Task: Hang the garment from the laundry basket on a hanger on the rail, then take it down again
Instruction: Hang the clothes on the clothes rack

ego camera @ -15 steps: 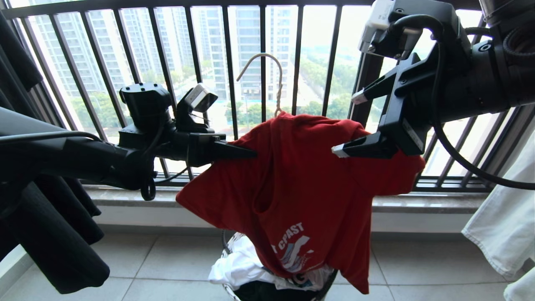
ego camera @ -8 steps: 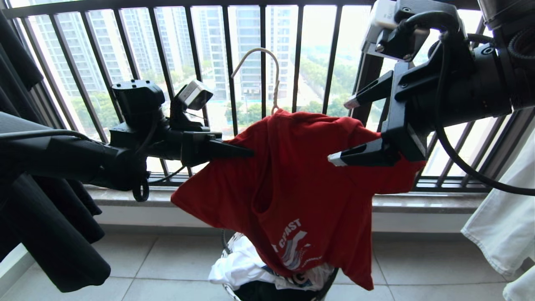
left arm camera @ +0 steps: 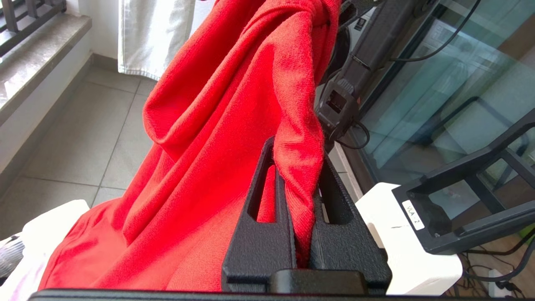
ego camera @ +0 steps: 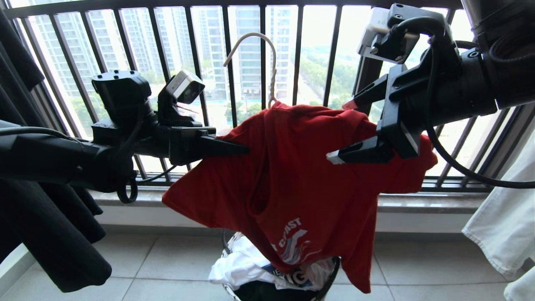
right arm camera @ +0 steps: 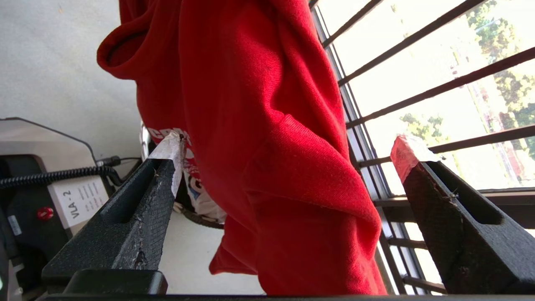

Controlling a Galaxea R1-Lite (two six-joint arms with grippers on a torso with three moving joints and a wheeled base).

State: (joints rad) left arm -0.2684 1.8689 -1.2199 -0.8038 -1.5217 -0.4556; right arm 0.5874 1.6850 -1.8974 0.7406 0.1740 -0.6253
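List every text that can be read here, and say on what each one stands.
"VLA - 2": white label on the robot's body.
"VLA 2": white sticker on the black frame.
"C AST", partly folded: chest of the red T-shirt.
"G": printed cloth in the laundry basket; rest hidden.
Label's small print: unreadable.

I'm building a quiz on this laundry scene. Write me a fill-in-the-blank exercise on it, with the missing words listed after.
1. The left tool is shut on a fold of the ____ T-shirt.
2. The right tool stands ____, its fingers on either side of the cloth.
3. The T-shirt's lower hem hangs down over the ____ on the tiled floor.
4. The white hanger has its hook free in front of the window ____.

Missing words: red; open; basket; bars
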